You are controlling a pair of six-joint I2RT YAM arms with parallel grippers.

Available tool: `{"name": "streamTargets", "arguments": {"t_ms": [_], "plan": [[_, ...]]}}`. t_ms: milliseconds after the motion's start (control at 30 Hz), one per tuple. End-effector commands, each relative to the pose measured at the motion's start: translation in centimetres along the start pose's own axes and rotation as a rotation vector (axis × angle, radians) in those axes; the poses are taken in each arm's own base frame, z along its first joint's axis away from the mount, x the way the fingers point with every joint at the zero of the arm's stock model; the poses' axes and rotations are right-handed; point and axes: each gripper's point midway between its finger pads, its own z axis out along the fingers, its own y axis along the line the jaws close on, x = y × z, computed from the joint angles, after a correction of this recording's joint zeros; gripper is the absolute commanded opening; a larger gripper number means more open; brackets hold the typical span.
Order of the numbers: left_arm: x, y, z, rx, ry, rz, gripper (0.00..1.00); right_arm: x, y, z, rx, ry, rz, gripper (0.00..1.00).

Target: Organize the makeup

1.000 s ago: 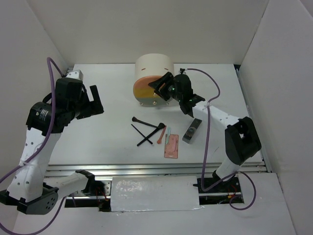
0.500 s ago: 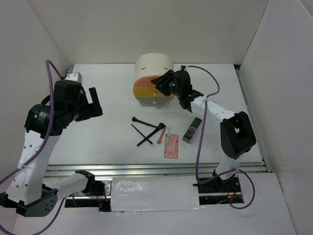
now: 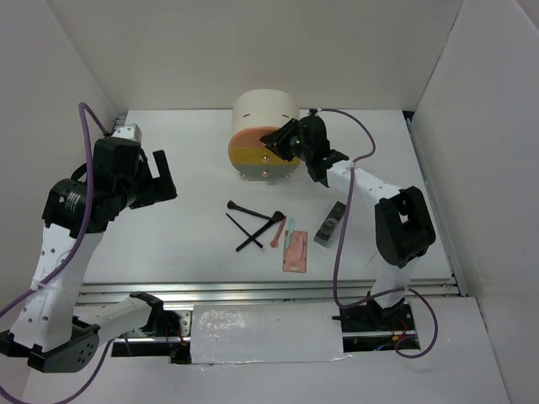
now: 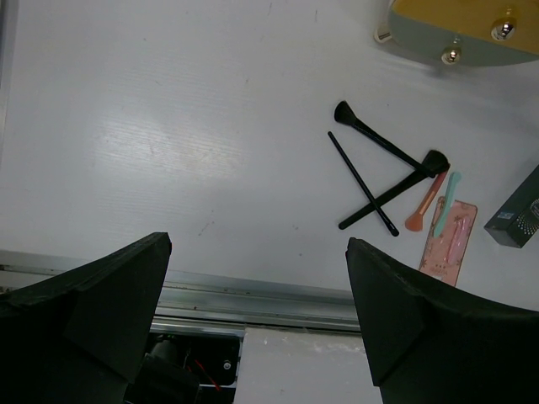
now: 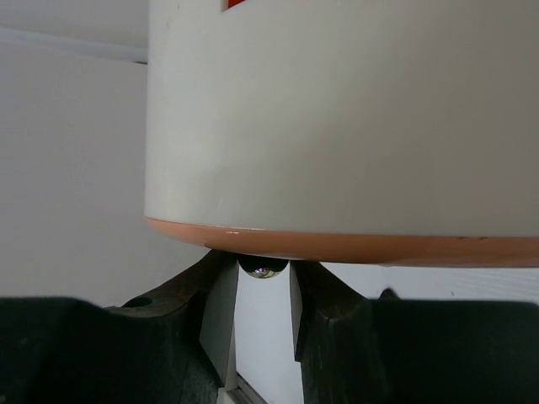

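Note:
The makeup lies loose mid-table: three thin black brushes (image 3: 250, 212), an orange-pink stick (image 3: 278, 233), a pale teal stick (image 3: 290, 231), a flat pink palette (image 3: 296, 252) and a dark grey case (image 3: 331, 223). The left wrist view shows the brushes (image 4: 379, 145), both sticks (image 4: 424, 204), the palette (image 4: 448, 244) and the case (image 4: 518, 220). My left gripper (image 3: 164, 172) hangs open and empty, high over the table's left side. My right gripper (image 3: 274, 145) is at the cream drum box (image 3: 265, 109), its jaws shut on the small metal knob (image 5: 264, 268) of the orange drawer front (image 5: 379, 246).
The drum box stands at the back centre with orange, yellow and grey drawer fronts (image 3: 257, 156) facing forward; its lower knobs (image 4: 504, 28) show in the left wrist view. A metal rail (image 4: 253, 290) runs along the table's near edge. White walls enclose three sides.
My right gripper has moved slightly back, at the drum box, and now has the top drawer's knob between its jaws. The left arm has barely shifted.

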Motion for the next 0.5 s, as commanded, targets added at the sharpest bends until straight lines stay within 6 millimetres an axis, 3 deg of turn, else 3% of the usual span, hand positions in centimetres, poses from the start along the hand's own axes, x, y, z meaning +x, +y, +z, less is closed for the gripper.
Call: {"name": "streamTargets", "arguments": {"t_ms": [0,200,467], "plan": [[-0.6,-0.1,-0.3,0.002,-0.027,-0.014,1.0,-1.9,1.8,0.1,-0.04,-0.035,-0.034,0.23],[-0.5,-0.2,-0.1,0.008,-0.02,-0.008,0.99,-0.8,2.2,-0.9,-0.089,0.004,-0.05,0.19],[-0.3,-0.7,0.3,0.029,-0.012,-0.003,0.99,1.3,0.6,-3.3,-0.097,0.036,-0.025,0.18]]}}
